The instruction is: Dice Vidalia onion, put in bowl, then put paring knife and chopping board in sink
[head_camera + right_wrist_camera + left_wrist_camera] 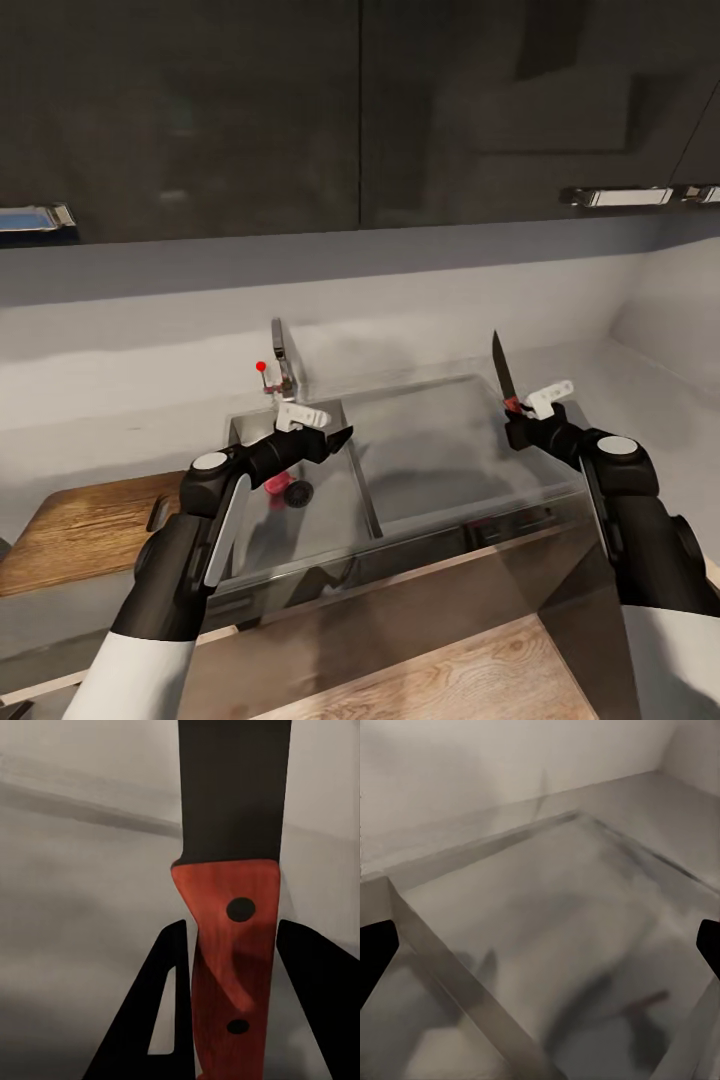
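Paring knife [503,375] upright in right claw [520,408] above sink [440,440] drainboard.

I'm holding both arms out over the sink [400,480] right now. My left gripper [335,440] is hovering above the basin near the tap, fingers spread wide, nothing between them. My right gripper [520,415] is hanging over the sink's drainboard side, clamping the red handle of the paring knife [503,375], and I'm keeping the blade pointing up and away from the wrist.
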